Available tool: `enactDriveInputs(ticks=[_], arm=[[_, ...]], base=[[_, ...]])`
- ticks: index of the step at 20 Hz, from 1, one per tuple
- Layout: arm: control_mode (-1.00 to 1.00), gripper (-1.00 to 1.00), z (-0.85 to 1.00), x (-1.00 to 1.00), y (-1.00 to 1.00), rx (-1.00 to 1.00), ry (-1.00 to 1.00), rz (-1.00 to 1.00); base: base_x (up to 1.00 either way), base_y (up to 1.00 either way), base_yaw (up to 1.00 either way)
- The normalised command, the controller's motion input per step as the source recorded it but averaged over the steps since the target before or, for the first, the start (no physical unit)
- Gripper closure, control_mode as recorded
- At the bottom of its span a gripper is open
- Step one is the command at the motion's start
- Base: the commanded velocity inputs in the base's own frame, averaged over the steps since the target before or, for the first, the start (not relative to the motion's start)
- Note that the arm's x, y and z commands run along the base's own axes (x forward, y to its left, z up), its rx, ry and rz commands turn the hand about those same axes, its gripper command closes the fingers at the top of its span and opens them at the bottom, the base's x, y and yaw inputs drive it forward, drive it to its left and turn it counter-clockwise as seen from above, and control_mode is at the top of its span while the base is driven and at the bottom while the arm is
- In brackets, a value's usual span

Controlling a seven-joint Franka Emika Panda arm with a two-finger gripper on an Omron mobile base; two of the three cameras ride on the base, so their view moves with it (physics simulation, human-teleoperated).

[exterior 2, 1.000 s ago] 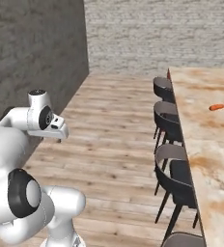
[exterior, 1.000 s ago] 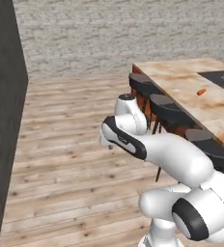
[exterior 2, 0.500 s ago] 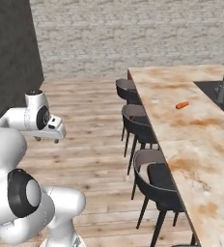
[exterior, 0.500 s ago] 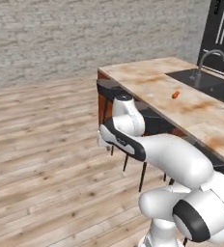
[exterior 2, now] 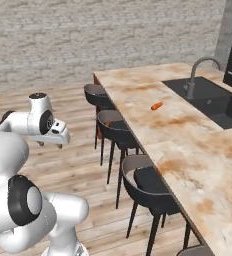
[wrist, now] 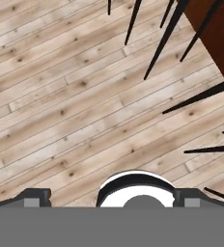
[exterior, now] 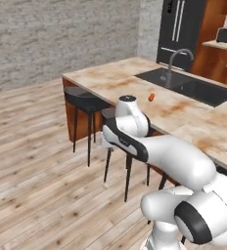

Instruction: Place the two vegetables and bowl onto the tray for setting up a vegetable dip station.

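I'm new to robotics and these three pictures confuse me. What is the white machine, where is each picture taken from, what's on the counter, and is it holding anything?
The white machine is a robot arm on a driving base, in a simulated kitchen. Two pictures come from cameras on the base, behind the arm to its left and right. The third looks along the claw, here pointing down at the wooden floor beside the stool legs. On the counter lies a small orange carrot, near a sink with a faucet. Stools line the counter. The claw is open and holds nothing.
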Motion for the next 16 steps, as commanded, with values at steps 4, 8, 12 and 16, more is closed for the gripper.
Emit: enactDriveInputs(ticks=[4, 8, 12, 16], arm=[[1.00, -1.00, 0.00, 0.00, 0.00, 0.00, 0.00, 0.00], [1.00, -1.00, 0.00, 0.00, 0.00, 0.00, 0.00, 0.00], [1.00, -1.00, 0.00, 0.00, 0.00, 0.00, 0.00, 0.00], [1.00, -1.00, 0.00, 0.00, 0.00, 0.00, 0.00, 0.00]], base=[[0.05, 0.54, -0.26], [0.06, 0.56, -0.23], [0.11, 0.54, -0.27], [0.27, 0.45, -0.35]])
